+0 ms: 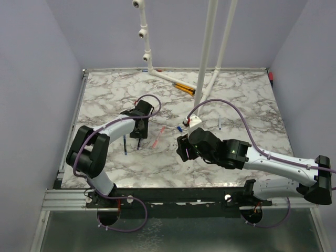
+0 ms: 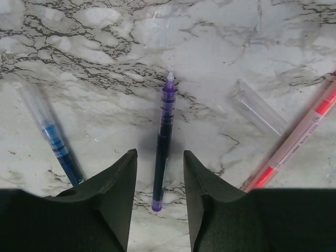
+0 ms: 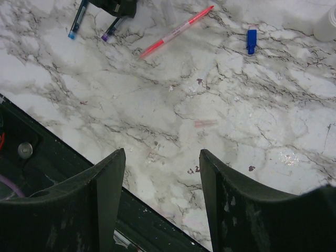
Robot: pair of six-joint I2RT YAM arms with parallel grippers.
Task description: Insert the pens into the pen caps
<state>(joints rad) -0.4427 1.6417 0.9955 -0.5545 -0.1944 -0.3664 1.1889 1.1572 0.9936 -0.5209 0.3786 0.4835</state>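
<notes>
On the table (image 1: 241, 100), the dark pen (image 2: 165, 123) could roll toward the blue pen (image 2: 55, 139) if the jaws close off-centre. The left gripper (image 2: 159, 157) points down, jaws apart astride it, seemingly not touching. The right gripper (image 3: 163, 157) hovers spread, empty; the blue cap (image 3: 251, 40) lies well apart.

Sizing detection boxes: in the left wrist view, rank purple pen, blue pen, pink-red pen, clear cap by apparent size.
1. purple pen and pink-red pen: visible lengths alike, the pink-red one cut by the frame edge, so unranked.
2. blue pen, lower end hidden.
3. clear cap, smallest.
</notes>
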